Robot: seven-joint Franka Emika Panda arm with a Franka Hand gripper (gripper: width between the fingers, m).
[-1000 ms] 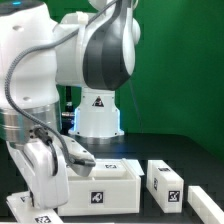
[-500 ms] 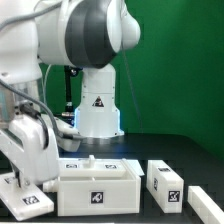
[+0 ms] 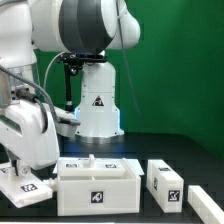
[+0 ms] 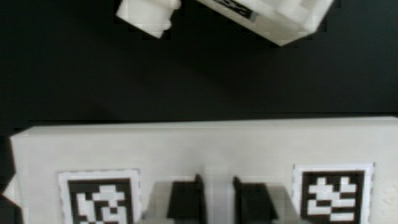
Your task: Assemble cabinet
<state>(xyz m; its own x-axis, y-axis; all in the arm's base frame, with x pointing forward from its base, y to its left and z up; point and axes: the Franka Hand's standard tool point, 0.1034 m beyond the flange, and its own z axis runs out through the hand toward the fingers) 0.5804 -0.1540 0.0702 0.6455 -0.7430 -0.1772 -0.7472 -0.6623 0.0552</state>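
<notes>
The white cabinet box point(image 3: 98, 186) stands on the black table at the front centre, with a tag on its front face. My gripper point(image 4: 221, 200) is at the exterior view's left point(image 3: 30, 172), beside the box. In the wrist view its two dark fingers point(image 4: 182, 200) stand close together with a thin white strip between them, on a flat white cabinet panel point(image 4: 205, 150) that carries two tags. In the exterior view that panel point(image 3: 25, 188) shows tilted under the hand, just left of the box. The fingertips are hidden there by the hand.
Two small white blocks lie right of the box, a tagged one close to it point(image 3: 165, 183) and one at the frame's right edge point(image 3: 207, 197). The arm's white base point(image 3: 97, 105) stands behind the box. Other white parts point(image 4: 267, 18) show far off in the wrist view.
The arm has swung toward the exterior view's left, off the front of the cabinet box. The tagged panel at the left has risen a little with the hand.
</notes>
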